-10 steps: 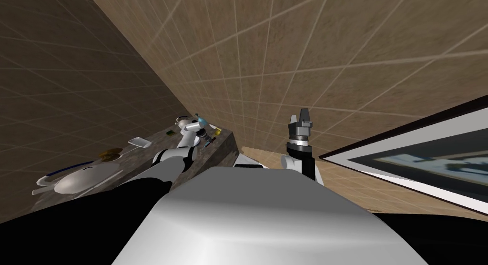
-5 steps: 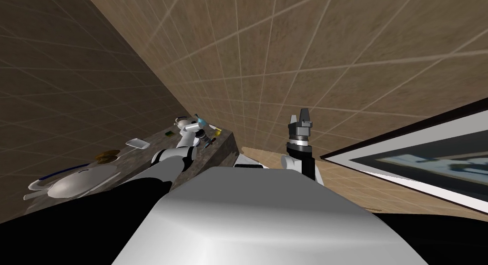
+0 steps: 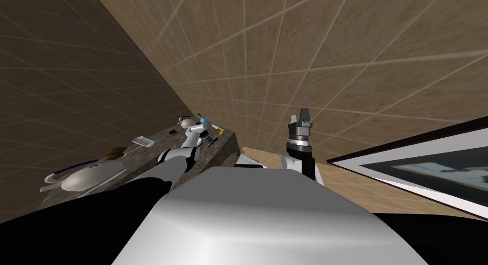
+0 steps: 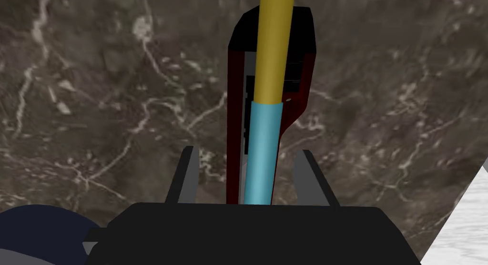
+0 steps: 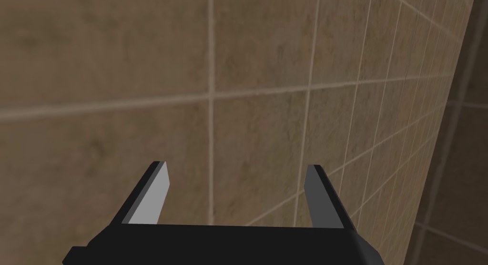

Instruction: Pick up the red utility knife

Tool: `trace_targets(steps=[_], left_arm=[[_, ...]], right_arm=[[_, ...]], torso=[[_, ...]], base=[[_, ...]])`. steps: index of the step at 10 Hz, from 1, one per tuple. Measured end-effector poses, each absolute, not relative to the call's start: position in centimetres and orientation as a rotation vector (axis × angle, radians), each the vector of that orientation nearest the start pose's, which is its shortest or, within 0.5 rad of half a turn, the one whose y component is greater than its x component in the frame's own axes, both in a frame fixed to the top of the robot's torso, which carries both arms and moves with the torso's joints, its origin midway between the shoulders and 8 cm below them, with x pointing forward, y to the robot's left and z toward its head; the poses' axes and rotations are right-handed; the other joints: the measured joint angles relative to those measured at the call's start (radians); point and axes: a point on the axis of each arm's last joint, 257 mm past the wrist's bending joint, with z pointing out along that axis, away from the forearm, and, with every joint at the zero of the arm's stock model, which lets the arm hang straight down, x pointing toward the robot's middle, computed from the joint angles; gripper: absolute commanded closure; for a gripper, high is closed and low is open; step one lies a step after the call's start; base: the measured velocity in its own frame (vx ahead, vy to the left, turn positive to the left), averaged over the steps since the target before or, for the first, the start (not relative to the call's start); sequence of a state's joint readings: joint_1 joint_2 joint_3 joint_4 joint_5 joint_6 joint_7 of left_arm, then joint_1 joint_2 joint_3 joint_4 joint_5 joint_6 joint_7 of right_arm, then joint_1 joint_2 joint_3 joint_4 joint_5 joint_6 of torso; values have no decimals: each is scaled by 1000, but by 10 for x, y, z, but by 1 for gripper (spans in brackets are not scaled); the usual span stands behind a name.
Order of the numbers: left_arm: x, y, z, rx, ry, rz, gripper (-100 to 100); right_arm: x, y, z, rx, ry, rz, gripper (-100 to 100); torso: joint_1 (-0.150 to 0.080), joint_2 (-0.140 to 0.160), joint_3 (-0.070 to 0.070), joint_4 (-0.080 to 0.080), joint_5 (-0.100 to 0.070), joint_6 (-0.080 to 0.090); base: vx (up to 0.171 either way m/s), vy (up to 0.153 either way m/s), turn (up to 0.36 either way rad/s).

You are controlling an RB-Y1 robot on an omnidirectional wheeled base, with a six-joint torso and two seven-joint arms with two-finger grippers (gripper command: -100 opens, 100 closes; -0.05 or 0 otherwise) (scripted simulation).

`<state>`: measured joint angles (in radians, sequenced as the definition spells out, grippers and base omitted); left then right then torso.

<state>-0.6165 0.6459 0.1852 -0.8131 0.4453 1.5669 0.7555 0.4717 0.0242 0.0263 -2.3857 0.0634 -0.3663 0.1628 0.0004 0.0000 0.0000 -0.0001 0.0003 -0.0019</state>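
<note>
The utility knife (image 4: 298,86) is dark red with a black end and lies flat on the dark marbled counter (image 4: 95,86). A thin stick, yellow at one end (image 4: 272,43) and light blue at the other (image 4: 259,152), lies along the top of it. My left gripper (image 4: 248,174) is low over the counter, open, with a finger on each side of the knife and stick and a small gap to both. In the head view my left arm (image 3: 190,140) reaches to the counter's far end. My right gripper (image 3: 300,118) is raised beside the tiled wall, open and holding nothing.
On the counter (image 3: 143,155) are a white basin (image 3: 86,176), a small white dish (image 3: 142,141), a brown-yellow object (image 3: 113,153), a green object (image 3: 171,132) and a white cup (image 3: 184,120). A framed picture (image 3: 429,167) lies at the right. A dark blue round shape (image 4: 33,229) sits beside my left gripper.
The head view has shifted a little, so the counter's things sit slightly further right. My left hand stays at the counter's far end. The right arm has not moved.
</note>
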Motion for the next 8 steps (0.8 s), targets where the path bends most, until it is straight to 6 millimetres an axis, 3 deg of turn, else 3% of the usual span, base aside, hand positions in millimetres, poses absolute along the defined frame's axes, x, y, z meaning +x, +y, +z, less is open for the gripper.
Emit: trace_targets(steps=[3,4,5,7,8], left_arm=[[420,474,-353,-3030,721,-30,100],[420,474,-353,-3030,721,-30,0],[420,474,-353,-3030,721,-30,100],[415,492,-339,-3035,692,-33,100],[414,493,-337,-3035,693,-31,0]], right_arm=[[347,-264,55,581,665,1141,0],[347,-264,55,581,665,1141,0],[347,-264,55,581,665,1141,0],[347,-264,55,581,665,1141,0],[347,-264,55,581,665,1141,0]], torso=[[0,0,0,0,0,0],[0,0,0,0,0,0],[0,0,0,0,0,0],[-4,2,1,1,-2,1],[-3,2,1,1,-1,1]], base=[[0,0,0],[0,0,0],[-25,-36,-123],[-23,-39,-68],[0,0,0]])
